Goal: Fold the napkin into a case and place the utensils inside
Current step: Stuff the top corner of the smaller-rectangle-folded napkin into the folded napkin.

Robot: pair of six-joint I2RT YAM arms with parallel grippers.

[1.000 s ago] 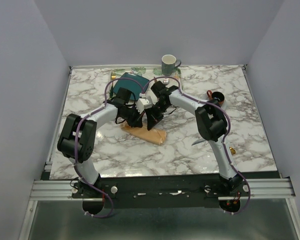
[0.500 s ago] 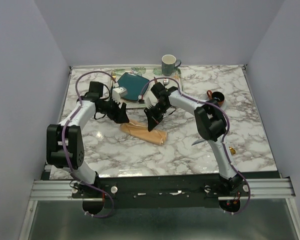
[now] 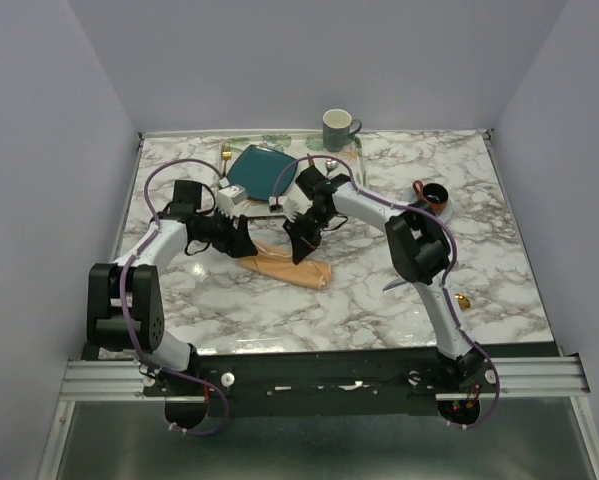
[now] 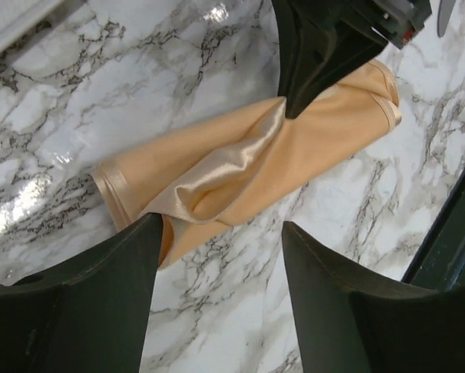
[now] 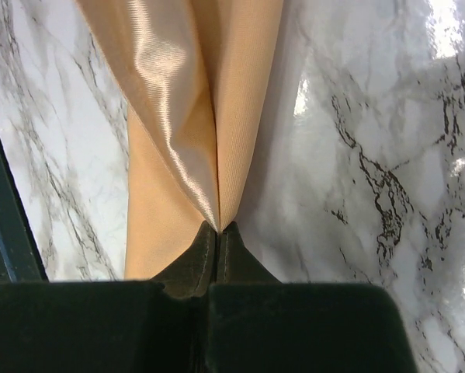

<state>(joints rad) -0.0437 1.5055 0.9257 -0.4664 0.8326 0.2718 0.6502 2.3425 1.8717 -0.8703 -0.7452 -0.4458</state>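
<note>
Napkin (image 4: 232,159) edge between closed right jaws

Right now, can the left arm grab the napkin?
Probably yes. The left gripper is open right over one end of the napkin, with nothing between them. The right gripper, shut on a fold farther along, leaves that end free.
</note>
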